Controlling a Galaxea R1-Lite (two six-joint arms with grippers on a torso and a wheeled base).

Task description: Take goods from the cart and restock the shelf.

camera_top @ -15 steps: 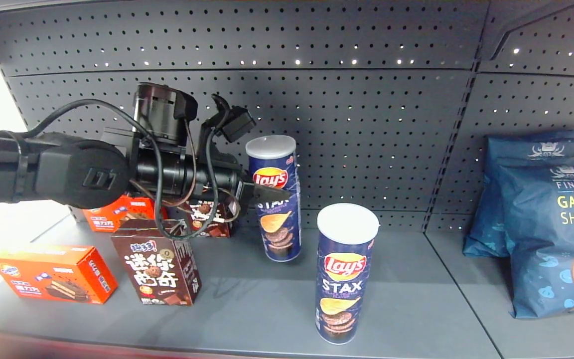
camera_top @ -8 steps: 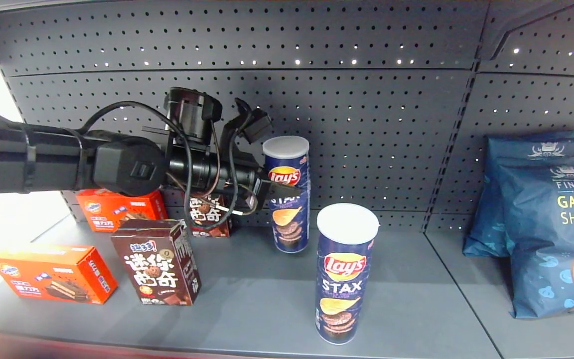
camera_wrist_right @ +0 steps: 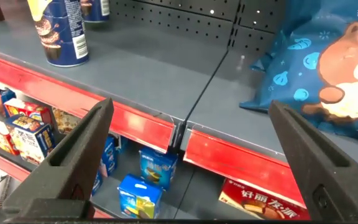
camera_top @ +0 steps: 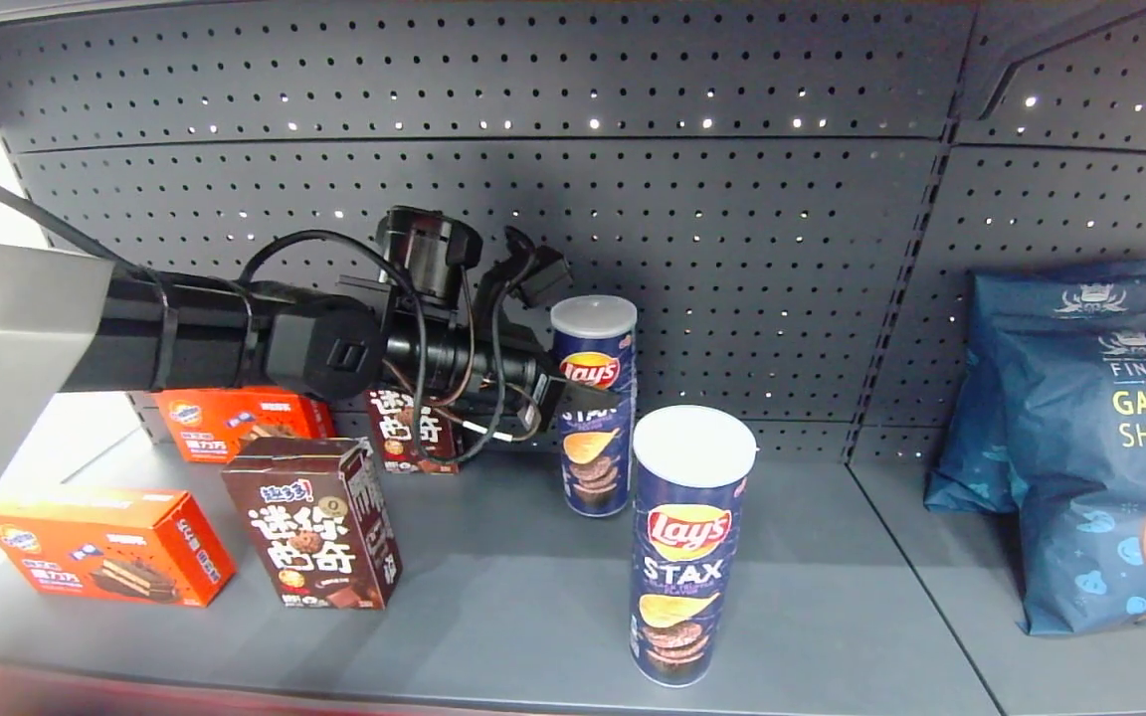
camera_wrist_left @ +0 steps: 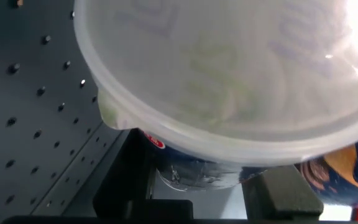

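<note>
On the grey shelf, toward the back: left hand pinching an upright blue chip can at mid-height.
Near finger crosses the label and the far finger is hidden behind the can. Cannot tell whether the can base touches the shelf or hangs just above it. From the left wrist, the translucent lid blocks most of the can body. The can sits close to the pegboard, behind and to the robot's left of a second can, which stands apart nearer the front edge. Cables partly cover a brown box behind the arm. Right hand spread, holding nothing, out before the red edge strip. Blue snack bags are cut off at the robot's right.
</note>
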